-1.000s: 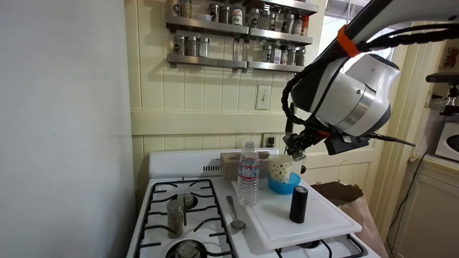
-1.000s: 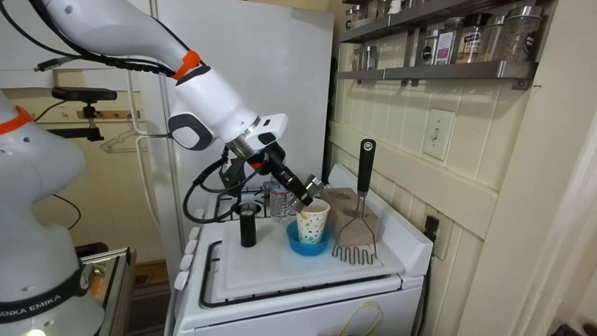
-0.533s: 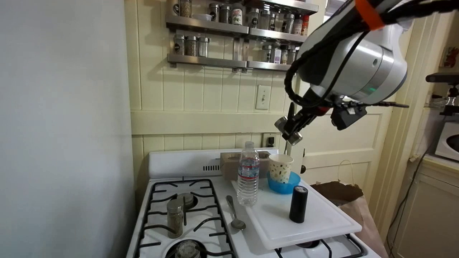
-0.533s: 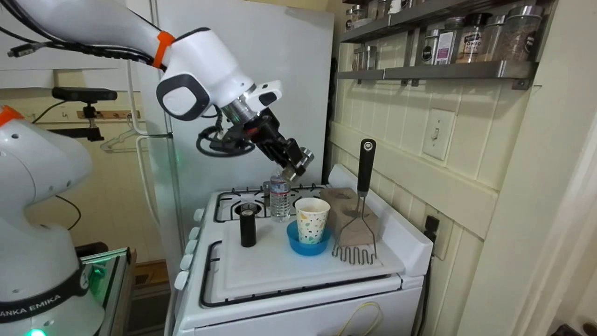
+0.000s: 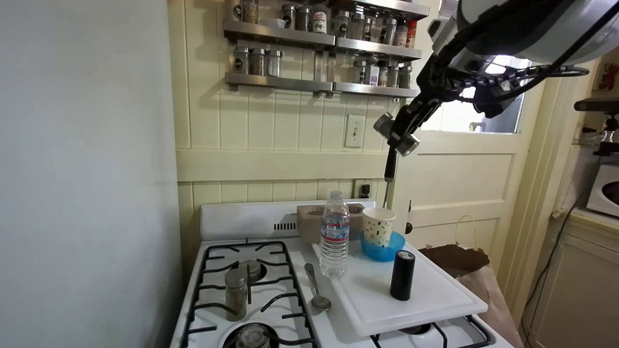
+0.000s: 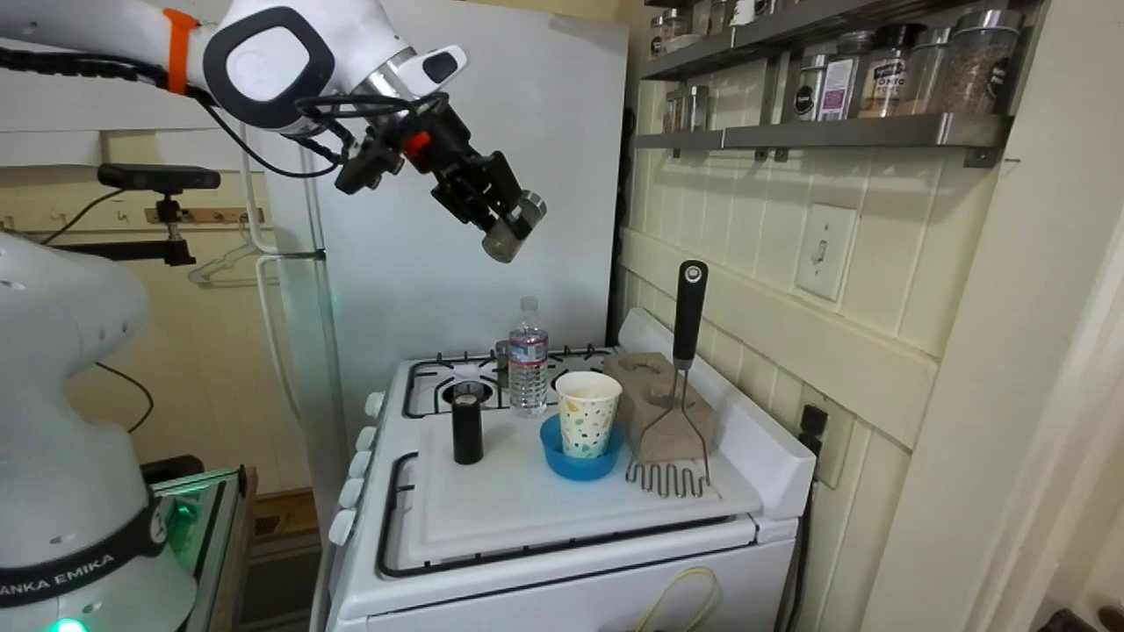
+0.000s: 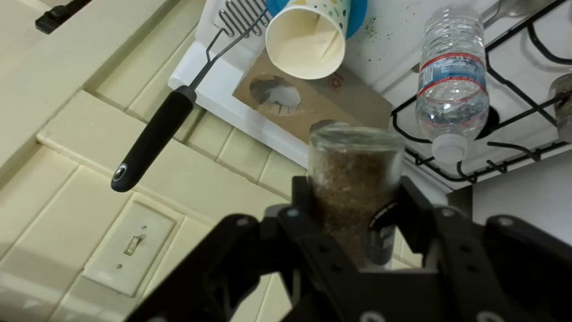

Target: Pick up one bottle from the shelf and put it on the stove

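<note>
My gripper [image 6: 511, 219] is shut on a small glass spice jar [image 7: 353, 192] with brown contents; the jar also shows in both exterior views [image 5: 408, 145] [image 6: 503, 243], with a silvery lid [image 6: 531, 207]. The jar is held tilted in the air, well above the stove [image 5: 263, 302]. The stove's white back panel [image 5: 242, 222] stands at the wall. The shelf [image 5: 280, 83] of metal rails with rows of jars is on the wall; it also shows in an exterior view [image 6: 865, 133]. Another spice jar [image 5: 236, 299] stands on the left burner area in an exterior view.
A white board [image 5: 411, 309] covers the stove's other side. On it are a water bottle [image 5: 334, 241], a paper cup [image 5: 378, 227] in a blue bowl [image 5: 387, 253], and a black cylinder [image 5: 403, 276]. A masher [image 6: 690, 307] leans upright by a cardboard holder [image 6: 654, 430]. A spoon [image 5: 319, 302] lies beside.
The arm has lifted the held jar from just above the paper cup to well above the stove, and drawn it back toward the robot. The jar stays in the grip; the other things have not moved.
</note>
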You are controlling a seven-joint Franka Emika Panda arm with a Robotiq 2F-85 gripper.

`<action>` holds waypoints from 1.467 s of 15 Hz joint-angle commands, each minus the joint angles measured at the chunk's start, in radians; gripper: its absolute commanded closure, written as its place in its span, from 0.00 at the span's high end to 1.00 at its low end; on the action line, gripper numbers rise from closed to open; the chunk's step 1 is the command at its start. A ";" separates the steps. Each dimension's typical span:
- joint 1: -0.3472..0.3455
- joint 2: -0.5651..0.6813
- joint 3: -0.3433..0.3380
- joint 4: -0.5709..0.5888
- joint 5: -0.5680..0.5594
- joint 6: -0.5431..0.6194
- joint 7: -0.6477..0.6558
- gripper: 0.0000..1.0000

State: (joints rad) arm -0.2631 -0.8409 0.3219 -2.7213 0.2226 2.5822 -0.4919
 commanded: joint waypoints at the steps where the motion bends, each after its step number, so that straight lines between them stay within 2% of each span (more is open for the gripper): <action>1: 0.102 0.021 -0.101 -0.005 -0.155 0.013 0.110 0.25; 2: 0.124 0.063 -0.124 0.006 -0.166 0.021 0.110 0.25; 6: 0.298 0.182 -0.322 0.043 -0.151 -0.055 0.077 0.25; 8: 0.347 0.215 -0.382 0.053 -0.141 -0.087 0.074 0.25; 10: 0.356 0.242 -0.405 0.063 -0.148 -0.096 0.094 0.25; 12: 0.357 0.227 -0.410 0.034 -0.161 -0.051 0.094 0.25; 13: 0.359 0.234 -0.415 0.038 -0.159 -0.051 0.093 0.50; 22: 0.362 0.236 -0.417 0.038 -0.158 -0.052 0.092 0.50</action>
State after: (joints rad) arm 0.0809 -0.6042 -0.0775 -2.6843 0.0838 2.5322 -0.4140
